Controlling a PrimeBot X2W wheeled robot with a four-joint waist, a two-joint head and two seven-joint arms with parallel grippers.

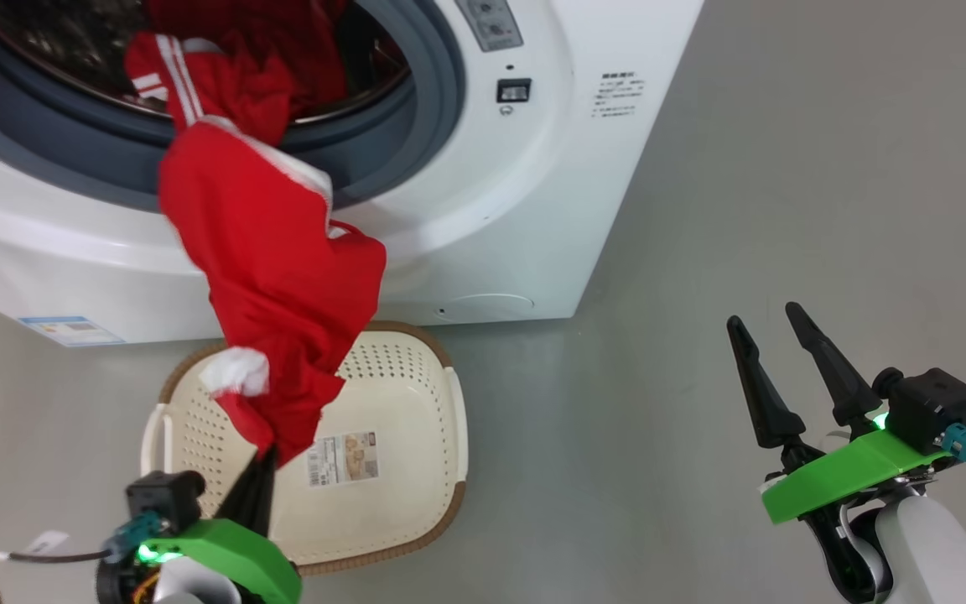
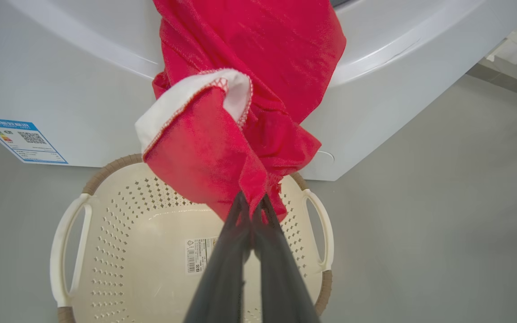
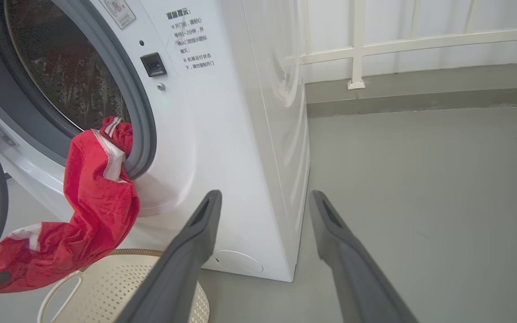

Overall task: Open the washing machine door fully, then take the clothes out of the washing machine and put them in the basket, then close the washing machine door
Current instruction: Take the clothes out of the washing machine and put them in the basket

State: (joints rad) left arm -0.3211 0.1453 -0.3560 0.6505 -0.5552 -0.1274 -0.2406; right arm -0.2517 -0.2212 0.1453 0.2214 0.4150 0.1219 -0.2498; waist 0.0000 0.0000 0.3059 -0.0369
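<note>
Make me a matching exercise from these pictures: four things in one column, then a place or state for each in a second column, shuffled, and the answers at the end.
Column one
1. bright red fabric clothes with white trim
2. cream perforated plastic basket
3. left pincer
4. right pincer

Column two
A. open, holding nothing
B. shut on red fabric
C. standing on the grey floor before the white washing machine
D. hanging out of the machine's round opening, down over the basket

Pairs: 1-D, 2-C, 3-B, 4-A
</note>
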